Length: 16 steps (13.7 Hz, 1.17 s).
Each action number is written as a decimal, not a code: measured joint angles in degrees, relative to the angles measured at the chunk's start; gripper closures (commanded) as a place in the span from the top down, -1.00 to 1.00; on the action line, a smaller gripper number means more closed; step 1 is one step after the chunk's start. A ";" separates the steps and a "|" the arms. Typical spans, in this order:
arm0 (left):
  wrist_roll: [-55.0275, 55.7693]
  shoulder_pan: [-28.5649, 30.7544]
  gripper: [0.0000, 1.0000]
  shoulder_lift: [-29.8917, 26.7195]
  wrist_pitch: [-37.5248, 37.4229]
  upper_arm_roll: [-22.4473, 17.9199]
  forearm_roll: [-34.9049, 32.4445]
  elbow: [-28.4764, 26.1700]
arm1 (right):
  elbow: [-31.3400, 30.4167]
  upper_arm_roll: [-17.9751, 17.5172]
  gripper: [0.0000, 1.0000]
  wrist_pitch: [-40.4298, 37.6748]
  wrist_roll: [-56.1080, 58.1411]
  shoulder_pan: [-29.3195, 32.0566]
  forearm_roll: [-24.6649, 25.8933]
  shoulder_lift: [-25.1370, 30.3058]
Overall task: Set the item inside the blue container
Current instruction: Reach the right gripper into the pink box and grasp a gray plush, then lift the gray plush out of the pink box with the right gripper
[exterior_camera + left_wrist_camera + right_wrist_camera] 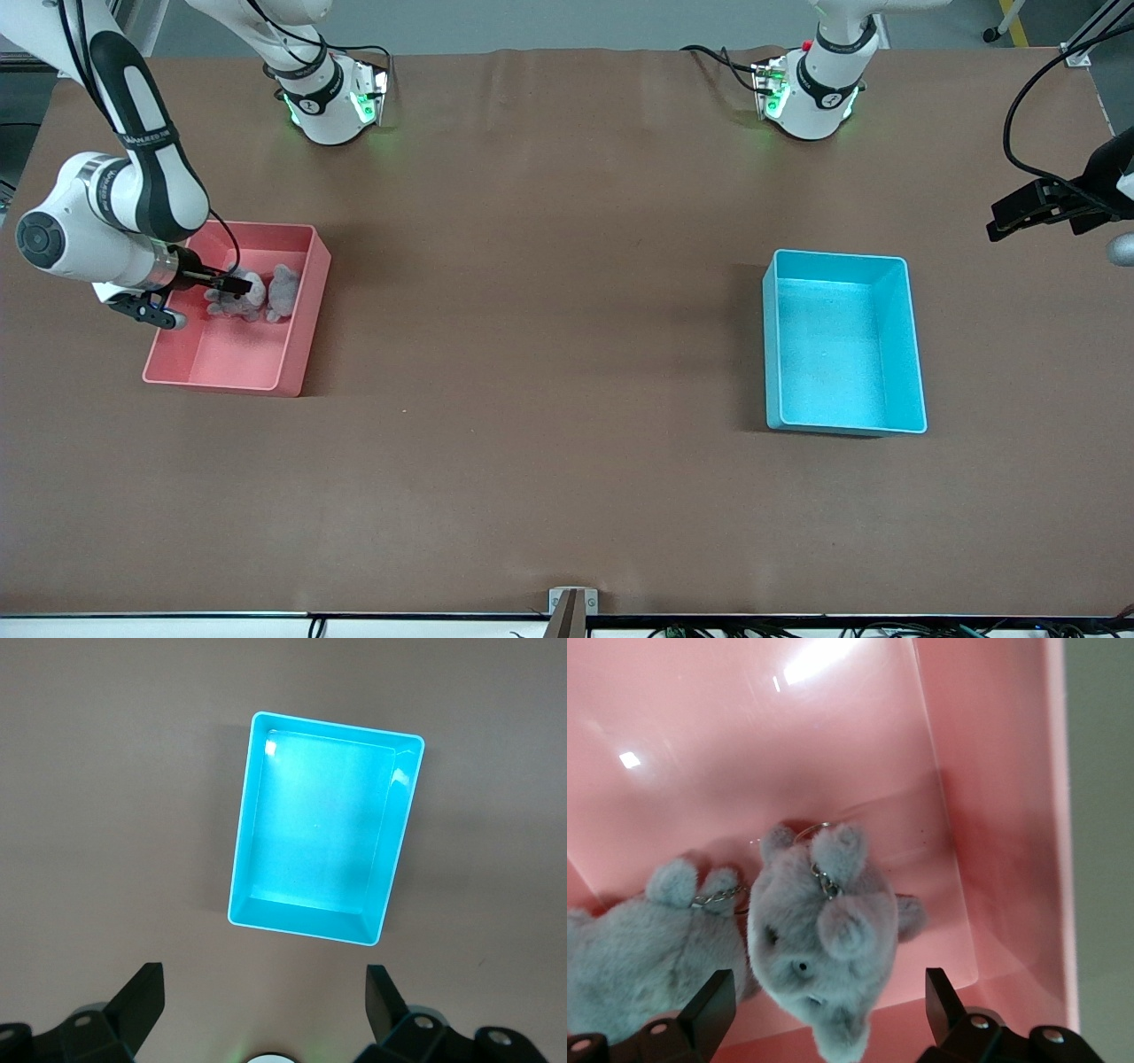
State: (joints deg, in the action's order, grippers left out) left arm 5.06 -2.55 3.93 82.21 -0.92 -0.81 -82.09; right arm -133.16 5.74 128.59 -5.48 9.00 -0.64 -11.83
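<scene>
Here, two grey plush toys are seen lying side by side on the floor of the pink bin (266, 372), which stands toward the right arm's end of the table (549, 354). The right gripper (232, 285) is lowered into that bin, directly over one toy (236, 299), with the second toy (282, 291) just beside it. In the right wrist view the fingers (713, 1010) are spread wide, one on each side of the nearer toy (824, 939), and no contact with the plush can be made out; a small metal chain is seen at that toy's head, and another on its neighbour (647, 948). The blue bin (912, 354) is placed toward the left arm's end of the table, well apart from the pink bin, and nothing is seen inside it. The left gripper (1032, 213) is held in the air over the table's edge near the blue bin, waiting. In the left wrist view its fingers (142, 1001) are spread wide with nothing between them, and the blue bin (244, 842) is seen below.
</scene>
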 measured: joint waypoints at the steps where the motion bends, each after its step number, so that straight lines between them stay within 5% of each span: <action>1: 0.00 0.00 1.00 0.00 0.00 0.00 0.00 0.00 | 0.00 -0.04 0.80 0.15 -0.23 0.00 -0.01 -0.50; 4: 0.00 0.00 1.00 0.00 0.02 0.00 0.00 0.00 | 0.00 -0.05 0.44 0.93 -0.64 0.02 -0.02 -1.67; 10: 0.00 0.01 1.00 0.00 0.15 -0.02 0.00 0.03 | 0.01 -0.04 -0.90 1.15 -0.89 0.31 -0.07 -2.35; 16: 0.00 -0.02 1.00 0.00 0.16 -0.01 0.00 0.04 | 1.22 -0.04 -0.99 -0.57 -1.14 0.31 -0.08 -2.34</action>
State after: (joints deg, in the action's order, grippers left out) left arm 5.06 -2.57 3.93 82.37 -0.93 -0.81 -82.06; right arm -131.94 5.70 128.02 -6.63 9.31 -0.72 -14.17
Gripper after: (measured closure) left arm 0.000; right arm 0.775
